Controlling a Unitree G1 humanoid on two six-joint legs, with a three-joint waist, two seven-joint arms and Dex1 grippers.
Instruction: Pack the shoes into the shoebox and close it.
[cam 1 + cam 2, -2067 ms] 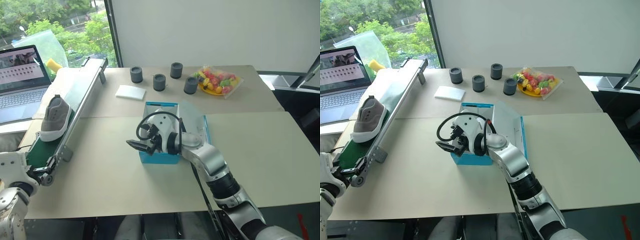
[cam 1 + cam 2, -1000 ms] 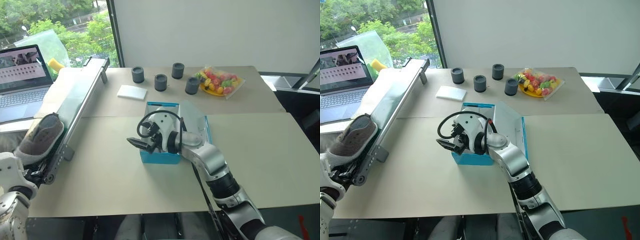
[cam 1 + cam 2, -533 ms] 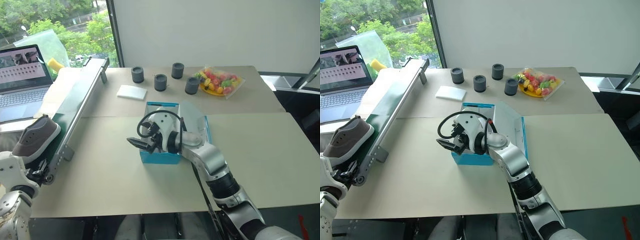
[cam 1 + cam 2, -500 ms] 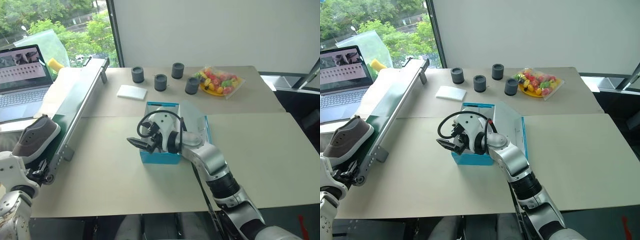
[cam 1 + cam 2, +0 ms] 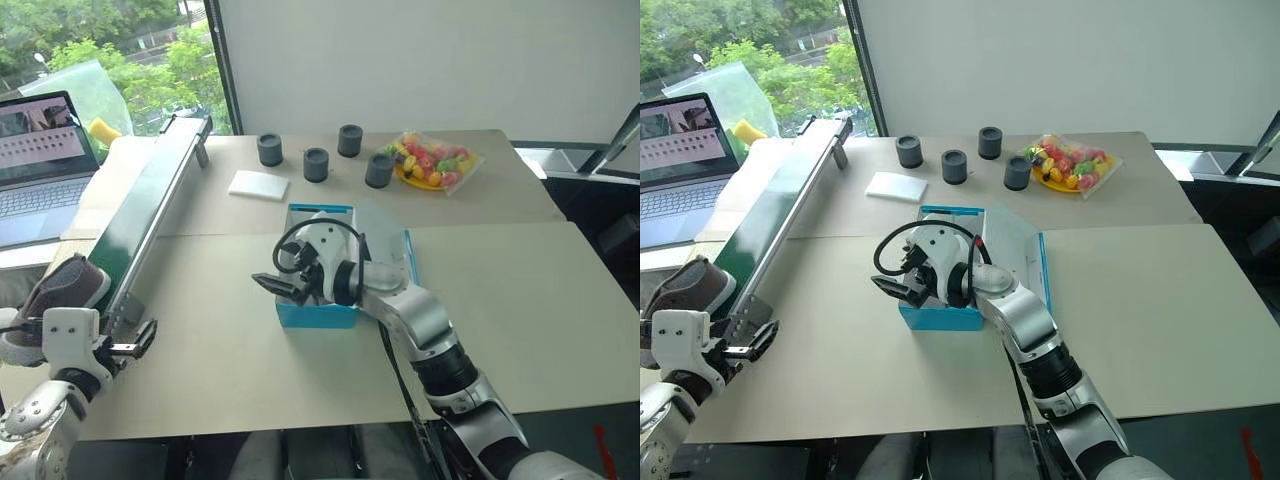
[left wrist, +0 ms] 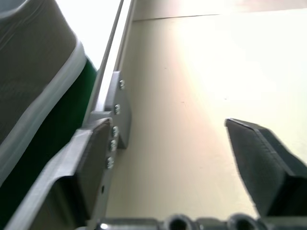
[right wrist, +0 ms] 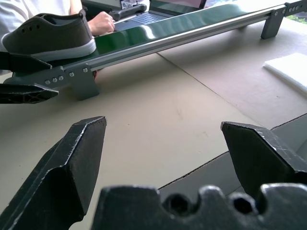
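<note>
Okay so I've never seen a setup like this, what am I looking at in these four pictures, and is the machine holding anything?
It is a humanoid robot with two arms, each ending in two black fingers. The two wide pictures come from cameras in its head, looking down over a tan table. The two close-up pictures come from cameras on its wrists, looking out between the fingers.

The right gripper hovers at the near end of a blue shoebox, open and empty. The left gripper sits at the near end of a green conveyor belt, also open and holding nothing. A grey-brown shoe rests at that end of the belt, just beside the left hand.

Also on the table: four dark cylinders, a flat white pad and a bag of colourful toy fruit and vegetables. A laptop stands off to the left.
</note>
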